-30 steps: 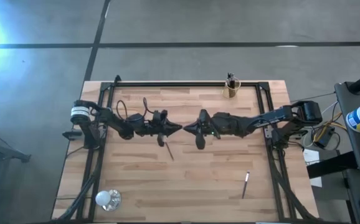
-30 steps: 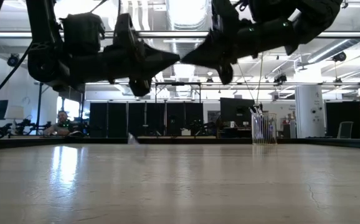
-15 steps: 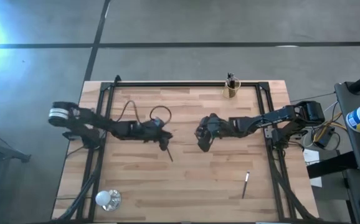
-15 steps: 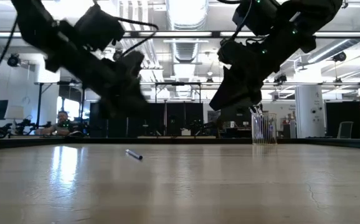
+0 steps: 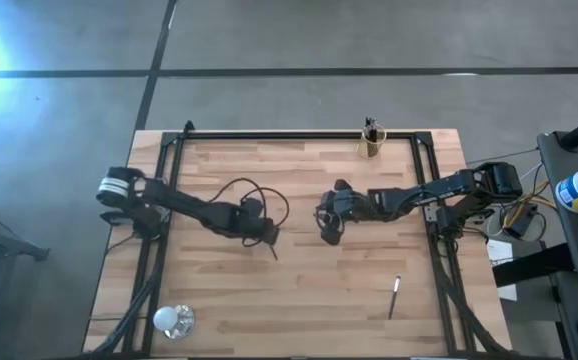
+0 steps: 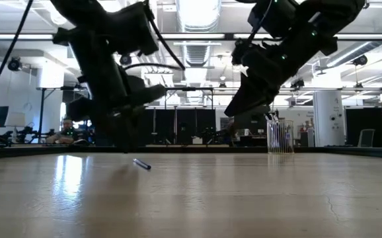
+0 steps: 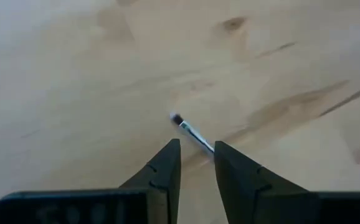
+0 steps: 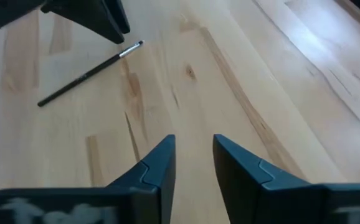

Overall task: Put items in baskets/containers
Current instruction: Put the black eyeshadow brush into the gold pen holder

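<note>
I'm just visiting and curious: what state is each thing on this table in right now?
Left hand: open, low over a stick.
Right hand: open, empty, above bare wood.
Middle stick: lying flat, not held.
Second stick: lying flat, alone.
Cup: upright, sticks standing in it.
White ball: resting at the table's corner.

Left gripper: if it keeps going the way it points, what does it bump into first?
Probably the stick on the table. The left gripper points down at it with its fingers apart, the stick just ahead of the tips. How far above it sits is hard to tell.
</note>
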Motion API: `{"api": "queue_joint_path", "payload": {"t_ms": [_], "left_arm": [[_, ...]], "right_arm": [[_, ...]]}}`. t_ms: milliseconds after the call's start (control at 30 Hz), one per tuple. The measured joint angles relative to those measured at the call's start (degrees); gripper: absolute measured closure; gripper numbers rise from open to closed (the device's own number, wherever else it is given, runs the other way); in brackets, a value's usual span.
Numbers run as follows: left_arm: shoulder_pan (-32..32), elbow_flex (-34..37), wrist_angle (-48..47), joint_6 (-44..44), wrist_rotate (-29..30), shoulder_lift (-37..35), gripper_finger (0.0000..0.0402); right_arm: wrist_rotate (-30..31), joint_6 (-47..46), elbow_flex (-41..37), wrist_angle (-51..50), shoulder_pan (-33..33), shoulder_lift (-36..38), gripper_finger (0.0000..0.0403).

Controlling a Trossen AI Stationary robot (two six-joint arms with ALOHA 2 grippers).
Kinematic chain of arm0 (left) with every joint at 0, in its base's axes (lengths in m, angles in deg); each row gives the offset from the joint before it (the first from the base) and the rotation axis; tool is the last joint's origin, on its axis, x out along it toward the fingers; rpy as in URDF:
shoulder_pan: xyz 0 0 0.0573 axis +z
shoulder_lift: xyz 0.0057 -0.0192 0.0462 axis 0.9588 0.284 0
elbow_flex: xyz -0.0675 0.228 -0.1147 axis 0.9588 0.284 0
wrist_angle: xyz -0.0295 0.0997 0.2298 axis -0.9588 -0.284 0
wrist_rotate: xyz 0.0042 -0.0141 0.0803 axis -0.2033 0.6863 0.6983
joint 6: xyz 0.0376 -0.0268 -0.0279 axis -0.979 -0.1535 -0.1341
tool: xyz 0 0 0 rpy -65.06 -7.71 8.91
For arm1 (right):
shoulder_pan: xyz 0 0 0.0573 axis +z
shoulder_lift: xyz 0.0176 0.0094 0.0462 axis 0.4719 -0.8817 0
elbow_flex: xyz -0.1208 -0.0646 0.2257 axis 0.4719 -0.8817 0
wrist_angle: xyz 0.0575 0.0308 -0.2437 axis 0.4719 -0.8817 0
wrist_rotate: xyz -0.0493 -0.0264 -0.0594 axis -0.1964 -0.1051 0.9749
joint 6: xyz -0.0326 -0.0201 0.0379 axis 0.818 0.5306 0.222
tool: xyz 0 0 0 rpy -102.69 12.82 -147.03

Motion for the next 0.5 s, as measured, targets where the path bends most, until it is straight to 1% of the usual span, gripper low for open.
{"api": "queue_joint_path", "payload": {"t_ms": [233, 400, 500], "left_arm": [[0.8, 0.3, 0.7, 5.1, 0.4, 1.3, 0.0312], [1.3, 2.7, 7.3, 6.8, 0.2, 1.4, 0.0312], [1.7, 4.0, 8.3, 8.2, 0.0, 1.4, 0.0312]], "right_arm": [[0.0, 1.8, -1.2, 0.2, 0.0, 0.0, 0.0310], [0.0, 1.9, -2.5, 1.8, 0.0, 0.1, 0.0311], [-0.1, 1.9, -3.2, 3.0, 0.0, 0.1, 0.0315]]}}
